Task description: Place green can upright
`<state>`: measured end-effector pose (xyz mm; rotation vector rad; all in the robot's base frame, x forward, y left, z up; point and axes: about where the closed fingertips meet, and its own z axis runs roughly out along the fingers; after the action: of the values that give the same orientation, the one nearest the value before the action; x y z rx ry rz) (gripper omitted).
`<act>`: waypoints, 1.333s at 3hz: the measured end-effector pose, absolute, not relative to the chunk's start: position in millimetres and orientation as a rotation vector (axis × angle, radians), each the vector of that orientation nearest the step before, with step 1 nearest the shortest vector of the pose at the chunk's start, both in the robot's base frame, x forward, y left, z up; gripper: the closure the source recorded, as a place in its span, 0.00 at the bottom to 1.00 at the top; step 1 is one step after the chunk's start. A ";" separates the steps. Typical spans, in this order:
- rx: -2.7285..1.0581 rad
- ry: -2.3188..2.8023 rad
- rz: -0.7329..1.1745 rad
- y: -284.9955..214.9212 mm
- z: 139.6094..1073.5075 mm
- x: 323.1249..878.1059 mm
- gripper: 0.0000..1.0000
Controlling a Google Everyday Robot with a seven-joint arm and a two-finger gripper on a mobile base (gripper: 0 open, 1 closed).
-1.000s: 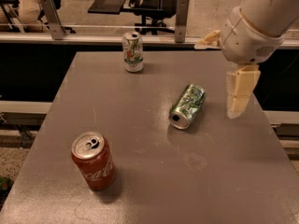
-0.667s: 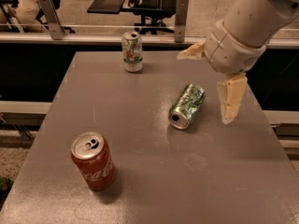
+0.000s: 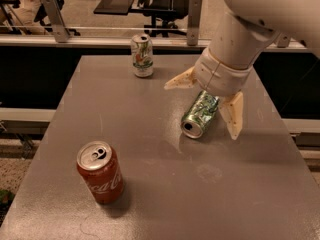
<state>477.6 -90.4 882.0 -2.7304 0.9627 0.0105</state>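
The green can (image 3: 200, 114) lies on its side on the grey table (image 3: 150, 149), right of centre, its silver top pointing toward the front left. My gripper (image 3: 206, 100) hangs right over the can's far end, open. One pale finger (image 3: 179, 80) points out to the left of the can and the other finger (image 3: 232, 115) reaches down along the can's right side. The fingers straddle the can without closing on it. My white arm covers the can's far end.
A red Coca-Cola can (image 3: 100, 172) stands upright at the front left. A white can with green-and-red markings (image 3: 142, 55) stands upright at the back. A rail and office chairs lie beyond the table's far edge.
My arm and gripper have moved left and down, from the right of the green can to right over it. The cans have not moved.
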 end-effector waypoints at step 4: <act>-3.024 0.637 0.068 -86.5 835.1 494.7 0.15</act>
<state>494.7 -86.5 835.1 -3.0244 0.6374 0.0677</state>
